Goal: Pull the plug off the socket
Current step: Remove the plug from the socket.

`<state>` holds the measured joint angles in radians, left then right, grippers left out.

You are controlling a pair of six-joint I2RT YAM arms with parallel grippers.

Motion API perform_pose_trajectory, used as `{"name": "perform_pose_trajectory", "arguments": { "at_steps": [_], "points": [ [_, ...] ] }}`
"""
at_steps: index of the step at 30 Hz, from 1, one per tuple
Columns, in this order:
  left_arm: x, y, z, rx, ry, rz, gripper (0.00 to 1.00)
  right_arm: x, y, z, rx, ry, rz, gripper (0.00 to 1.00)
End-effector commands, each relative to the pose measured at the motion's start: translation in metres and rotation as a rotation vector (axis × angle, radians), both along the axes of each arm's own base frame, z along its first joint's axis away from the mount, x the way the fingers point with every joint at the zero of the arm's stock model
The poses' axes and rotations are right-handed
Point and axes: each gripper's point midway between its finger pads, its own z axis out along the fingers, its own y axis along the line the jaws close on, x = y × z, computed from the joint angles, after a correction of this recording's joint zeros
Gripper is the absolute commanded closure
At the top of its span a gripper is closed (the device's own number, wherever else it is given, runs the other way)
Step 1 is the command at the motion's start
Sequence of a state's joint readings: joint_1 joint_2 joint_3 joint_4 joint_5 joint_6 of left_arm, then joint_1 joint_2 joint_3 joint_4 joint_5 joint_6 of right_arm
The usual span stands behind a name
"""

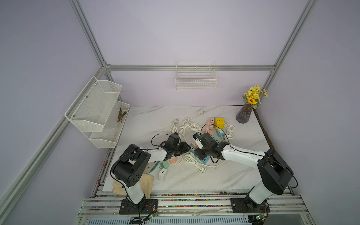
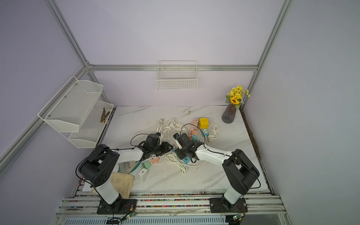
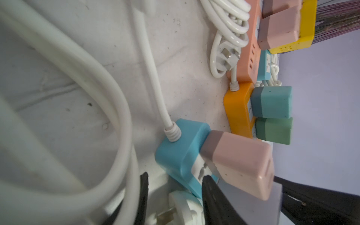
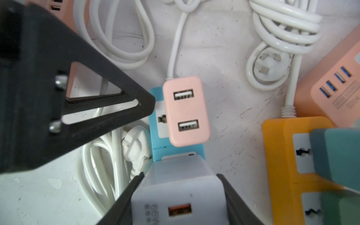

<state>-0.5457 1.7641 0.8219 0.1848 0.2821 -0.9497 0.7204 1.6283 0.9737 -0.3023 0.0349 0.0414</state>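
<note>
Two grippers meet over the cluttered middle of the marble table (image 1: 224, 175).
- Right gripper (image 4: 180, 175): jaws part-closed, clamped on both sides of a white charger (image 4: 175, 194). This charger stands on the middle of the blue power strip (image 4: 155, 140). Whether its pins sit in the socket cannot be told.
- Left gripper (image 3: 175, 176): jaws narrowed. One finger (image 4: 146, 105) touches the strip's edge beside an empty socket. Whether it grips anything cannot be told.
- Pink charger (image 4: 186, 111): plugged into the same strip, just beyond the white one.
- White plug (image 4: 136, 148): lying against the strip's side, among white cords.
- Orange power strip (image 4: 278, 155): nearby, carrying a teal charger (image 3: 272, 101) and a green charger (image 3: 274, 130).
</note>
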Motion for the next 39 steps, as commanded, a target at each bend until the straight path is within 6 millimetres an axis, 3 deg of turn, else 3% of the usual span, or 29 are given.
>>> {"name": "perform_pose_trajectory", "arguments": {
  "at_steps": [1, 12, 17, 20, 24, 26, 28, 32, 35, 39],
  "points": [
    [0.006, 0.002, -0.012, 0.045, 0.030, 0.006, 0.52, -0.018, 0.012, -0.007, 0.032, 0.055, 0.062, 0.56],
    [0.003, 0.008, -0.041, 0.117, 0.117, 0.020, 0.65, -0.024, 0.024, -0.002, 0.013, 0.021, 0.107, 0.59],
    [-0.001, 0.019, -0.056, 0.172, 0.178, 0.037, 0.70, -0.001, -0.010, 0.006, -0.038, -0.065, -0.110, 0.63],
    [-0.001, 0.026, -0.062, 0.174, 0.207, 0.050, 0.71, -0.001, -0.013, 0.007, 0.066, -0.005, -0.103, 0.64],
    [-0.001, 0.028, -0.067, 0.171, 0.224, 0.048, 0.72, -0.023, 0.018, 0.013, 0.136, 0.037, 0.091, 0.67],
    [-0.002, 0.026, -0.067, 0.165, 0.229, 0.039, 0.72, -0.041, 0.043, 0.014, 0.082, -0.006, 0.196, 0.67],
    [-0.001, 0.025, -0.067, 0.163, 0.229, 0.037, 0.72, -0.045, 0.053, 0.012, 0.014, -0.036, 0.199, 0.67],
    [-0.001, 0.026, -0.066, 0.165, 0.224, 0.036, 0.72, -0.022, 0.023, 0.008, -0.073, -0.071, -0.007, 0.67],
    [-0.001, 0.025, -0.065, 0.160, 0.223, 0.031, 0.72, -0.015, 0.006, 0.008, 0.097, 0.050, -0.047, 0.68],
    [0.000, 0.024, -0.062, 0.156, 0.215, 0.027, 0.73, -0.016, -0.001, 0.008, 0.254, 0.146, -0.035, 0.72]
  ]
}}
